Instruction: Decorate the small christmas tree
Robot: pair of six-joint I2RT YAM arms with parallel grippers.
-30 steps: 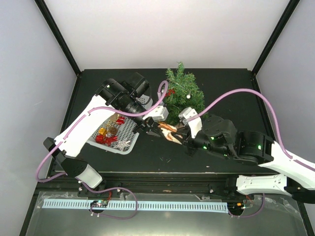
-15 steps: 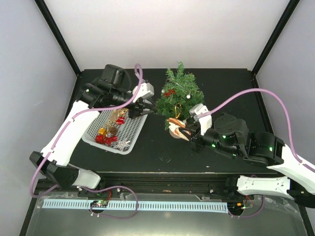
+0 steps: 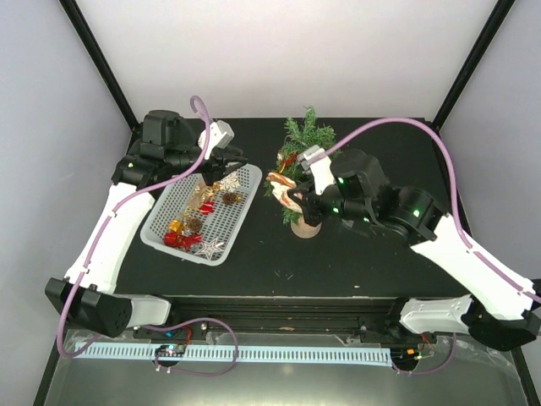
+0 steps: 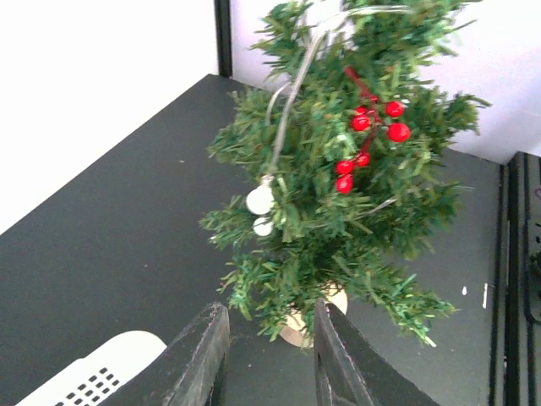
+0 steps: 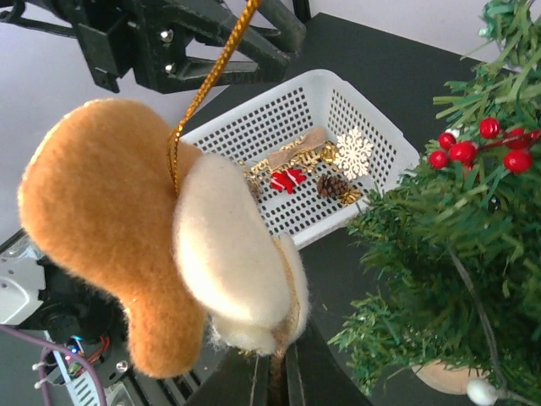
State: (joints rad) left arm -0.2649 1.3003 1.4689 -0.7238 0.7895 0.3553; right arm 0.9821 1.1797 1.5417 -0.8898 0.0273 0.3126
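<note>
1. Top view: the small christmas tree stands upright on its wooden base, with the white basket to its left. The right gripper holds a felt ornament in the air, clear of the tree. Half a second ago it was down by the base. The left gripper has withdrawn from the tree towards the basket.
2. Left wrist view: the fingers are spread and empty, facing the tree's red berries.
3. Right wrist view: the fingers are clamped on the ornament, and its gold cord runs upward.
4. Expect a light, easily tipped tree with soft, springy branches. Steady it at the base.
</note>
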